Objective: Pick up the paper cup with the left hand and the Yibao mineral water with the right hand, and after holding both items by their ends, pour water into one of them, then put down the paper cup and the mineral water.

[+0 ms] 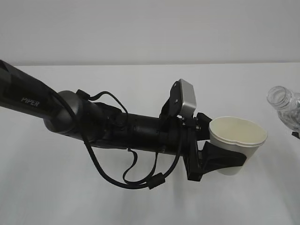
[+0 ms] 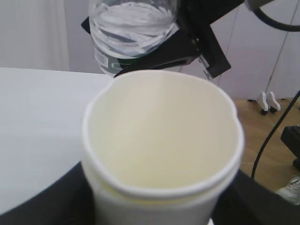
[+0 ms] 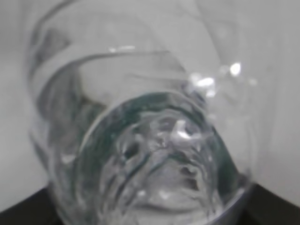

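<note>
My left gripper [image 1: 230,158] is shut on the paper cup [image 1: 238,136], its black fingers [image 1: 220,160] clasping the lower wall. The cup is held upright above the white table, its rim squeezed slightly out of round. In the left wrist view the cup [image 2: 161,131] fills the middle of the frame and its inside looks dry. The Yibao mineral water [image 1: 284,106] leans in from the right edge, its capless mouth up and toward the cup, a short gap away. Just above and behind the cup's far rim hangs the bottle [image 2: 133,28], held by my right gripper [image 2: 199,42]. The right wrist view shows only the bottle [image 3: 154,154], close and blurred.
The white table [image 1: 140,201] spreads under both arms. A black cable [image 1: 112,176] loops below the left arm. Past the table's edge I see a wooden floor [image 2: 267,140] and white wall panels [image 2: 262,42].
</note>
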{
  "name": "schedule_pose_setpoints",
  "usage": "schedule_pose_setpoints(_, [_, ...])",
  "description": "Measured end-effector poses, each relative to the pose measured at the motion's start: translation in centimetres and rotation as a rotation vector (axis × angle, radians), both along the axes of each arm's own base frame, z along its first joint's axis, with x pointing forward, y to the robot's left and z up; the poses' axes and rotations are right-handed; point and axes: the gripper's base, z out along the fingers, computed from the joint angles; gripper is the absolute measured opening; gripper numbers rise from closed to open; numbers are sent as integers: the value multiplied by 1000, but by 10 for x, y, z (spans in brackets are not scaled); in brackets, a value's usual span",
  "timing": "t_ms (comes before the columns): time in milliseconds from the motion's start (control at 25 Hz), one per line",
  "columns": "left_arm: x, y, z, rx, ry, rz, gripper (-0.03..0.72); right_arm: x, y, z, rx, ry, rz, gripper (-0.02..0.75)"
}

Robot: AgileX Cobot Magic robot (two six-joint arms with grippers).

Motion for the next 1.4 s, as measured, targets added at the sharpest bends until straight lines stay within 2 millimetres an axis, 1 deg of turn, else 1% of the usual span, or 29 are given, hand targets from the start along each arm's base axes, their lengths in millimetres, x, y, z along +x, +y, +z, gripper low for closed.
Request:
schedule_pose_setpoints(440, [1,-1,0,8,-12,5,461,-1,-2,-2,-74,18,29,456])
schedule_pose_setpoints(600, [0,-9,6,-7,-34,-9,461,-1,-3,-1,-90,25,26,456])
schedule_pose_setpoints(760, [-5,-17,9,-12,-39,-8,461,6,-6,9,-122,10,11,456])
schedule_pose_setpoints(880, [-5,-18,9,-16,-42,-2,461,10,-7,15,-145,-6,12,456])
schedule_pose_setpoints(1120, [-3,-19,6,-22,-23,25,461,10,-7,16,-159,-6,19,456])
schedule_pose_setpoints(1400, [-1,-19,7,-32,-15,43,461,10,-7,16,-200,-4,45,456])
